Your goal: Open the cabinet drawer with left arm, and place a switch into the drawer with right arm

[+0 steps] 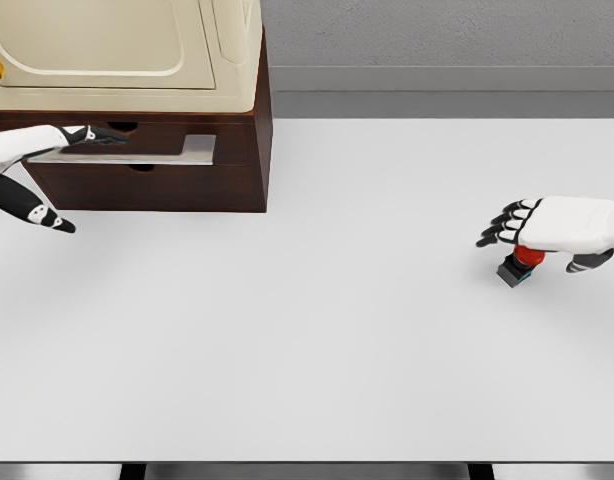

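Note:
A dark wooden cabinet (237, 150) stands at the back left, and its upper drawer (167, 152) shows a pale grey strip along the lower part of its front. My left hand (87, 135) lies against that drawer near the handle notch, fingers stretched out and thumb hanging apart below. The switch (517, 266), a red button on a black and blue base, sits tilted on the white table (307, 340) at the right. My right hand (512, 228) hovers right over it, fingers spread toward the left, the thumb beside the button, not closed on it.
A cream-coloured appliance (137, 50) rests on top of the cabinet. A second drawer front (147, 185) lies below the upper one. The table's far edge meets a grey wall.

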Available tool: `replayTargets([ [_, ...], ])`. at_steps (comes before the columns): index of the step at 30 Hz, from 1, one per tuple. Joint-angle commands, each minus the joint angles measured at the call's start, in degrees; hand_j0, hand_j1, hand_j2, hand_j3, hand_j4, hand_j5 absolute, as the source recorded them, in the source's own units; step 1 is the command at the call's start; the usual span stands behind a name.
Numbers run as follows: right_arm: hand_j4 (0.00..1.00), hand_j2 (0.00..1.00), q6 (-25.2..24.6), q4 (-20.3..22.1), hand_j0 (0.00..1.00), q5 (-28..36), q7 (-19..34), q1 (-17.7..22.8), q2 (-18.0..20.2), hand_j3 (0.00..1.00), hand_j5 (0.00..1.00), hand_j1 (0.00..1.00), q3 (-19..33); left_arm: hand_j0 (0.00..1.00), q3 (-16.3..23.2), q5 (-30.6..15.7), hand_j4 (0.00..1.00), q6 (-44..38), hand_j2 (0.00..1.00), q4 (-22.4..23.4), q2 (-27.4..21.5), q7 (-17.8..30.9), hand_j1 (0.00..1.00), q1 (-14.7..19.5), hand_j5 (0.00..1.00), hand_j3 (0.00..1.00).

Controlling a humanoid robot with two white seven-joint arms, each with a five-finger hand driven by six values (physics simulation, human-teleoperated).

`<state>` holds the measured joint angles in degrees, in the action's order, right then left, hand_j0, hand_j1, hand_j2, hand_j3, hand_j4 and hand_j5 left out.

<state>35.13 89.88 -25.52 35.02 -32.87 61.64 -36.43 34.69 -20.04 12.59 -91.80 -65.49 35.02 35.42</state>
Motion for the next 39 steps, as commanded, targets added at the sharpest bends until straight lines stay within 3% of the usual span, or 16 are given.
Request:
replayTargets([
  [1,1.0,1.0,-0.13,-1.19,1.0,-0.05,-0.02,0.0,-0.64,1.0,1.0,1.0,0.04,1.0,0.03,-0.18,1.0,-1.51,1.0,-0.04,0.27,-0.02,1.0,0.0,1.0,1.0],
  [22,1.0,1.0,-0.13,-1.28,1.0,-1.64,-0.02,0.88,-1.35,1.0,1.0,1.0,0.04,1.0,0.29,1.23,1.0,-3.54,1.0,1.1,1.06,-0.02,1.0,-0.44,1.0,1.0],
  [39,1.0,1.0,-0.13,-1.72,1.0,-1.9,-0.02,0.88,-1.35,1.0,1.0,1.0,0.04,1.0,0.47,0.61,1.0,1.56,1.0,-0.75,-1.05,-0.02,1.0,-3.43,1.0,1.0],
])
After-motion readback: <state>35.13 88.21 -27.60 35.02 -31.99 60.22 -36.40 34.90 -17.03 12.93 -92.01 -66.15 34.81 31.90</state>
